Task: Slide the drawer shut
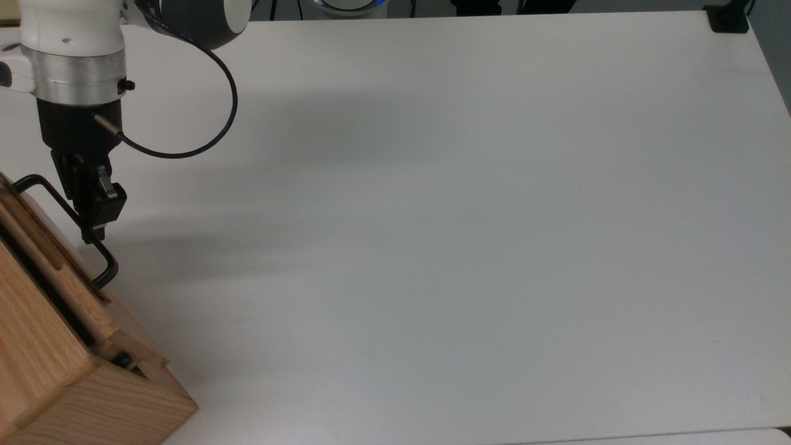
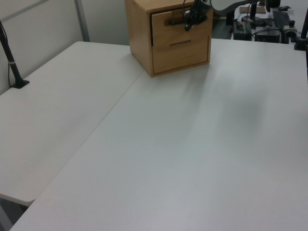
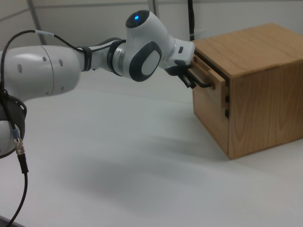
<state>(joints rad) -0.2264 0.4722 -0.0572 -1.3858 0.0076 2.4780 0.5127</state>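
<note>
The light pine drawer (image 1: 74, 284) is pushed almost fully into its cabinet (image 1: 93, 402) at the top view's lower left, with a thin dark gap left behind the front panel. My gripper (image 1: 96, 225) is shut and empty, its tips pressed against the black U-shaped handle (image 1: 62, 213). In the left view the drawer front (image 2: 163, 31) looks close to flush, with the gripper (image 2: 188, 23) at the handle (image 2: 174, 21). From the right view the panel (image 3: 210, 74) stands slightly proud of the cabinet (image 3: 255, 94), with the gripper (image 3: 188, 79) against the handle (image 3: 202, 84).
The white table (image 1: 463, 216) stretches wide to the top view's right. A second drawer front (image 2: 180, 53) sits below the first. A black cable (image 1: 204, 136) loops off the wrist. Black posts stand at a far corner (image 1: 729, 18) and an edge (image 2: 12, 62).
</note>
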